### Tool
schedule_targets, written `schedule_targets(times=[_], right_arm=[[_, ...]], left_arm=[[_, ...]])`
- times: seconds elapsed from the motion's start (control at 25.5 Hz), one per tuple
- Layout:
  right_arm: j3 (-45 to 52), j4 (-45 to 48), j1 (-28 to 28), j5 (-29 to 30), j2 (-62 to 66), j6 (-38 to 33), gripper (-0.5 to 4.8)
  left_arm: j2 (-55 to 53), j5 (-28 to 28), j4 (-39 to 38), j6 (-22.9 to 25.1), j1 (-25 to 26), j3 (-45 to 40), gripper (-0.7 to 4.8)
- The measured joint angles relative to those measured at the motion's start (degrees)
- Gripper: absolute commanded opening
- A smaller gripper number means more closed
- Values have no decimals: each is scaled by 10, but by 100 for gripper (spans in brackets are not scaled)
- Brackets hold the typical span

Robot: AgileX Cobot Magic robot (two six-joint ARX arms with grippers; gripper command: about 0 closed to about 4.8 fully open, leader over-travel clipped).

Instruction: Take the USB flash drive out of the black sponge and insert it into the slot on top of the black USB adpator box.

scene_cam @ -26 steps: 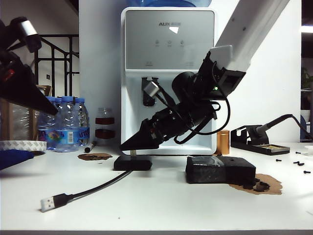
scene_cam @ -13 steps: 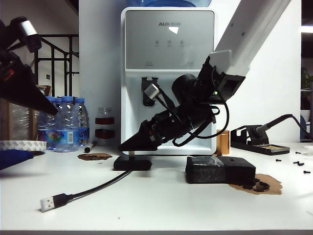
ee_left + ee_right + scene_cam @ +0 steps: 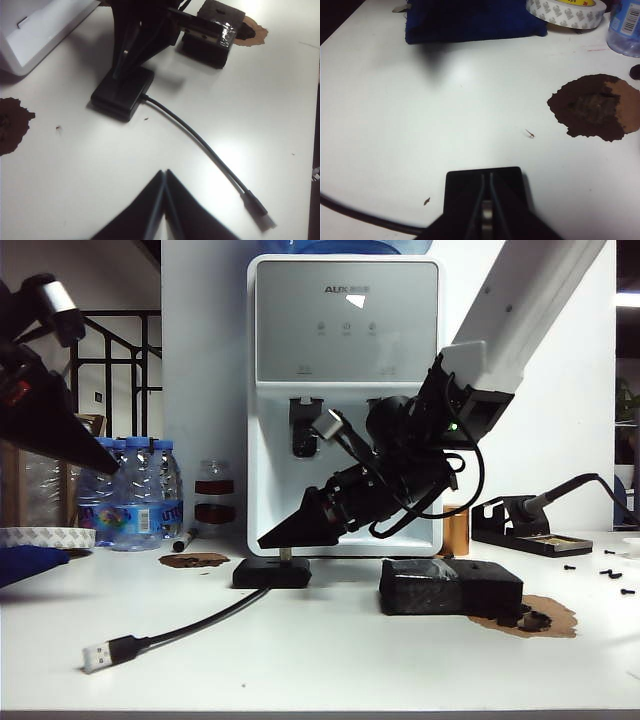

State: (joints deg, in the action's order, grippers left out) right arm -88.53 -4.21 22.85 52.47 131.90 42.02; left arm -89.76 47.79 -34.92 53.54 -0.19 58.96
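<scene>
The black USB adpator box (image 3: pixel 272 573) lies flat mid-table, its cable (image 3: pixel 200 625) running to a silver plug (image 3: pixel 98 656). My right gripper (image 3: pixel 265 540) slants down just above the box, shut on the USB flash drive (image 3: pixel 285 554), whose lower end meets the box's top. In the right wrist view the silvery drive (image 3: pixel 486 220) shows between the closed fingers of my right gripper (image 3: pixel 486 175), over the box (image 3: pixel 465 187). The black sponge (image 3: pixel 450 588) sits to the right of the box. My left gripper (image 3: pixel 115 468) hangs high at the far left, shut and empty (image 3: pixel 164 171).
A water dispenser (image 3: pixel 345 390) stands behind the box. Water bottles (image 3: pixel 135 490) stand at the back left, and a brass cylinder (image 3: pixel 456 531) and soldering stand (image 3: pixel 520 525) at the back right. Small screws (image 3: pixel 615 575) lie at the far right. A blue cloth (image 3: pixel 470 20), tape roll (image 3: pixel 565 10) and brown stain (image 3: pixel 595 107) are beyond the box.
My right gripper has shifted a little to the right above the box, carrying the drive with it. The left arm has kept still.
</scene>
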Motion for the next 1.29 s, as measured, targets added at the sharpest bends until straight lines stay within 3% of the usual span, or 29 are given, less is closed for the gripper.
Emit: schedule_targets(times=[0.86, 1.29], right_arm=[[-4, 28, 16, -30, 1, 41, -1], [-5, 3, 15, -6, 2, 42, -1]], left_arm=[[0, 9, 0, 0, 0, -9, -4], [-1, 9, 0, 0, 0, -10, -4]])
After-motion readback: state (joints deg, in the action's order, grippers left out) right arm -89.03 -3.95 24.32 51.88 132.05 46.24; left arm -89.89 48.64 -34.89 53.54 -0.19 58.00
